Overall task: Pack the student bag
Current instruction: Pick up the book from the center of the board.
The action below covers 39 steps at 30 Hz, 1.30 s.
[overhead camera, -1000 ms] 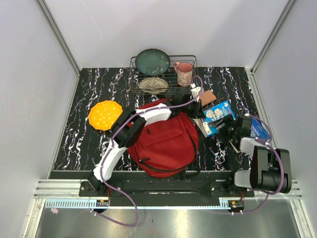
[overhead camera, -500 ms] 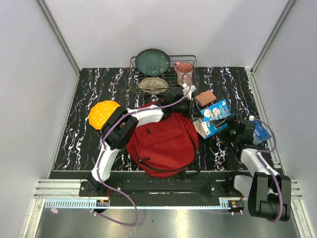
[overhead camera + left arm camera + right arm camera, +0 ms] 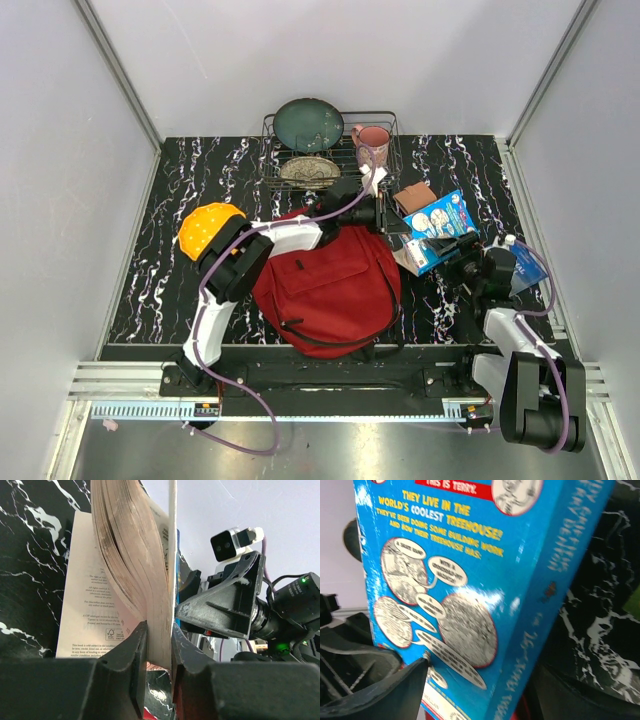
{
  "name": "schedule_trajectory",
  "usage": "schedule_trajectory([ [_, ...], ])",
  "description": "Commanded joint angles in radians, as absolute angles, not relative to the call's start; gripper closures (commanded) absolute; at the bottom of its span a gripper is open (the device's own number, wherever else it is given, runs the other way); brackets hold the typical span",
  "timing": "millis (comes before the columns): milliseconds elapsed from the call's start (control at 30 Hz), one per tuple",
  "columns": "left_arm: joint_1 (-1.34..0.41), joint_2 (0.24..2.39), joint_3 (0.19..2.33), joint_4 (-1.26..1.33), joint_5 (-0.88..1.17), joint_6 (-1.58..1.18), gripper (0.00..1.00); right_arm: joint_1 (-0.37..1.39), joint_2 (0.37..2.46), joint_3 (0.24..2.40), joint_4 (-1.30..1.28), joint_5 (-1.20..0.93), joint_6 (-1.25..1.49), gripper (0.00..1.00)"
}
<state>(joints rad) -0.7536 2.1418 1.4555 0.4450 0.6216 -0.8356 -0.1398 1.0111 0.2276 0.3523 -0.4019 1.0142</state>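
Firmly, left fingers (image 3: 134, 652) pinched pages of blue book (image 3: 438, 226), beside student bag (image 3: 330, 288), right fingers (image 3: 382, 689) at its cover, grip unclear.

A black, white-veined marble-patterned surface (image 3: 160, 290) sits evenly lit between plain pale grey walls (image 3: 330, 50) at 9, 12 and 3 o'clock, with aluminium posts (image 3: 115, 75) in the far corners and an aluminium rail (image 3: 120, 380) and brushed metal sheet (image 3: 330, 450) at 6 o'clock.
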Motion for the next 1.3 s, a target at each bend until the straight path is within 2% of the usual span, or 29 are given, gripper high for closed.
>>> schedule_trajectory([
  [0, -0.761, 2.043, 1.421, 0.701, 0.706, -0.925, 1.0, -0.135, 1.015, 0.21, 0.57, -0.466, 1.055, 0.13],
  [133, -0.765, 2.036, 1.404, 0.718, 0.703, -0.928, 1.0, -0.135, 1.029, 0.209, 0.655, -0.497, 1.077, 0.2],
  [267, -0.775, 2.025, 1.388, 0.739, 0.699, -0.937, 1.0, -0.135, 1.051, 0.221, 0.693, -0.544, 1.083, 0.32],
  [300, -0.776, 2.022, 1.388, 0.739, 0.699, -0.939, 1.0, -0.135, 1.054, 0.219, 0.709, -0.554, 1.088, 0.46],
  [367, -0.776, 2.011, 1.375, 0.738, 0.698, -0.93, 1.0, -0.135, 1.046, 0.203, 0.759, -0.566, 1.11, 0.61],
  [400, -0.778, 2.005, 1.368, 0.733, 0.693, -0.925, 1.0, -0.135, 1.036, 0.201, 0.762, -0.569, 1.112, 0.73],
  [433, -0.778, 1.999, 1.361, 0.726, 0.686, -0.92, 1.0, -0.135, 1.007, 0.202, 0.755, -0.572, 1.111, 0.81],
  [467, -0.776, 1.976, 1.338, 0.715, 0.675, -0.902, 0.93, -0.135, 0.987, 0.212, 0.717, -0.574, 1.1, 0.86],
  [500, -0.776, 1.962, 1.325, 0.691, 0.654, -0.887, 0.72, -0.135, 0.942, 0.219, 0.689, -0.577, 1.095, 0.89],
  [567, -0.778, 1.906, 1.283, 0.654, 0.626, -0.832, 0.51, -0.135, 0.891, 0.25, 0.581, -0.574, 1.068, 0.98],
  [600, -0.776, 1.882, 1.266, 0.611, 0.586, -0.81, 0.35, -0.135, 0.843, 0.262, 0.54, -0.574, 1.056, 1.0],
  [700, -0.778, 1.774, 1.2, 0.501, 0.482, -0.717, 0.22, -0.135, 0.769, 0.307, 0.454, -0.606, 1.023, 1.0],
  [733, -0.778, 1.744, 1.169, 0.474, 0.453, -0.698, 0.09, -0.135, 0.758, 0.319, 0.437, -0.626, 1.02, 1.0],
  [767, -0.778, 1.688, 1.155, 0.454, 0.427, -0.662, 0.07, -0.135, 0.753, 0.345, 0.434, -0.673, 1.016, 1.0],
  [800, -0.779, 1.66, 1.14, 0.413, 0.375, -0.649, 0.01, -0.135, 0.752, 0.357, 0.431, -0.702, 1.019, 1.0],
  [967, -0.778, 1.498, 1.063, 0.347, 0.284, -0.597, 0.01, -0.133, 0.77, 0.422, 0.488, -0.935, 1.072, 1.0],
  [1267, -0.779, 1.447, 1.023, 0.393, 0.279, -0.61, 0.01, -0.101, 0.764, 0.479, 0.544, -1.15, 1.129, 1.0],
])
